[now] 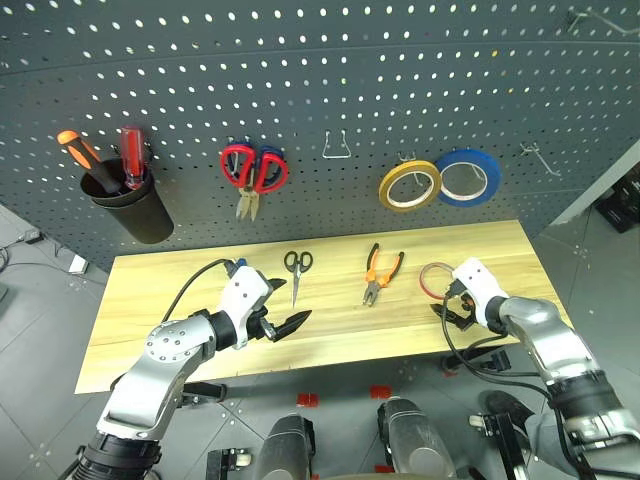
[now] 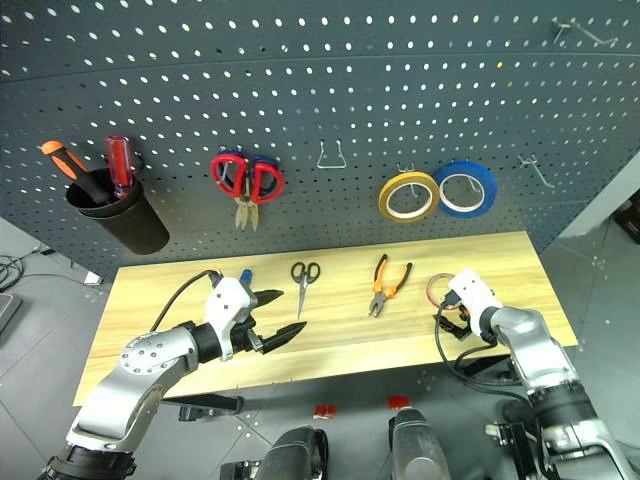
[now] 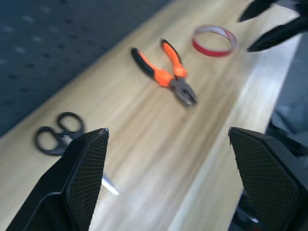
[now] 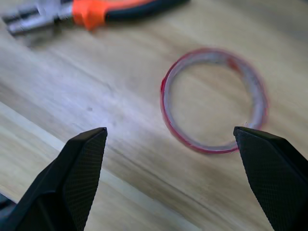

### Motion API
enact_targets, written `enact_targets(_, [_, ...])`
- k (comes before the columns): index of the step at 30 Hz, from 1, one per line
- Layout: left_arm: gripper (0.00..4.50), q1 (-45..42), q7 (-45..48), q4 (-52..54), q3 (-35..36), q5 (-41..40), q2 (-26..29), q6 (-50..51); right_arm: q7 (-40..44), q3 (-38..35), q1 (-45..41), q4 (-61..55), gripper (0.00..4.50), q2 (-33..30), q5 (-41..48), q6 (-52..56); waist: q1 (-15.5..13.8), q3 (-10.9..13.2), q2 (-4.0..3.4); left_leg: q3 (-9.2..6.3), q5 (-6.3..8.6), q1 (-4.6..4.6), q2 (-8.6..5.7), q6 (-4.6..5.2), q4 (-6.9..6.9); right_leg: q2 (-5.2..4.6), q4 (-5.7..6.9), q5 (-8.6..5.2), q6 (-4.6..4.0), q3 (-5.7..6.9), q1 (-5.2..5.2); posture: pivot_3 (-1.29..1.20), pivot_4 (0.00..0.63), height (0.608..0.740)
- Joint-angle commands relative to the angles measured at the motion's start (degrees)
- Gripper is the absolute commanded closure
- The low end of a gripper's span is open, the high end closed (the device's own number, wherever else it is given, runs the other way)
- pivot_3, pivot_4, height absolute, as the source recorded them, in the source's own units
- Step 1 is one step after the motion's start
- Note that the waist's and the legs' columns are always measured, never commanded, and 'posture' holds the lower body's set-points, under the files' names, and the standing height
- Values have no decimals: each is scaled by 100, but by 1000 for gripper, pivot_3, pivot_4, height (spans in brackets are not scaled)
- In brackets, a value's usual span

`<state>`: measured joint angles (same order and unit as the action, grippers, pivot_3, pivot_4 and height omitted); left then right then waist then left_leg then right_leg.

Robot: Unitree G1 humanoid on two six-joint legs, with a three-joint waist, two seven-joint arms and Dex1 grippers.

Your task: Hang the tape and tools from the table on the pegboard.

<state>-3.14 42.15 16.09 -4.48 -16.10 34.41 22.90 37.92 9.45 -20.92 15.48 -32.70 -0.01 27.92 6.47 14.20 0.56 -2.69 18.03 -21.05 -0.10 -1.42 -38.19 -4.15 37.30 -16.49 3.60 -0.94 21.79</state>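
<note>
A: Both arms low over the table (image 1: 180, 290), left gripper (image 1: 287, 320) and right gripper (image 1: 447, 305) spread wide, nothing held.

B: Count?

A: One thin red tape (image 1: 436, 277) flat by the right gripper; left of it one pliers (image 1: 381, 274), one black scissors (image 1: 296, 270), one blue screwdriver (image 2: 245, 276); pegboard (image 1: 320, 90) behind

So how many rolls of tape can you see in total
3. The red tape lies flat on the table near the right gripper; the yellow roll and the blue roll hang side by side on the pegboard.
</note>
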Motion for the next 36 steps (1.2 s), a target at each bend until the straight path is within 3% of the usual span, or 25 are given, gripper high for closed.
enact_targets(1, [303,-60,123,84,-110,59,-18,-155,356,234,-453,615,0,-3,-176,-374,20,62,1,3,0,-4,3,0,-1,1,-1,0,0,-1,4,-213,311,740])
enact_targets(5, [303,-128,257,118,-332,86,-95,-198,570,590,-1107,1651,0,138,-496,-805,52,178,-1,5,-1,-56,10,-2,-27,1,10,0,1,2,49,-196,334,740])
enact_targets(8, [272,-165,388,146,-475,115,-102,-308,711,764,-1424,2220,593,198,-699,-1016,61,269,9,7,-1,-93,9,-3,-73,-5,48,1,1,4,79,-190,340,740])
enact_targets(14, [272,-372,622,34,-726,135,-243,-554,984,1016,-1824,2983,2643,195,-1059,-1205,51,291,19,2,-2,-85,9,-1,-84,-8,77,2,2,8,75,-206,337,740])
enact_targets(19, [272,-499,887,-104,-874,86,-417,-918,798,906,-1415,2358,4338,-13,-1186,-1344,67,291,19,-1,-2,-78,13,-2,-84,-4,74,2,3,10,64,-232,326,740])
enact_targets(26, [272,-657,1127,-242,-893,-216,-848,-1173,-574,-469,782,-1201,4461,-719,-1332,-1266,-9,299,3,-2,-7,-111,-4,-11,-85,-23,64,1,5,14,85,-272,320,740])
enact_targets(30, [272,-777,1033,-324,-783,-291,-1156,-1375,-2019,-1382,1883,-3046,4461,-144,-1672,-1556,99,300,5,3,-9,-141,1,-15,-86,-16,77,2,11,5,126,-289,322,740])
enact_targets(33, [272,-936,947,-479,-732,-289,-1347,-1437,-2380,-1550,1930,-3507,4461,95,-1744,-1781,222,301,5,3,-23,-141,1,-33,-84,-5,92,12,27,-5,138,-315,326,740])
enact_targets(36, [272,-1084,938,-612,-748,-210,-1429,-1553,-2514,-1710,1383,-3313,4461,77,-1654,-1872,300,302,5,1,-27,-141,-3,-28,-85,-1,91,21,34,-9,137,-318,320,740])
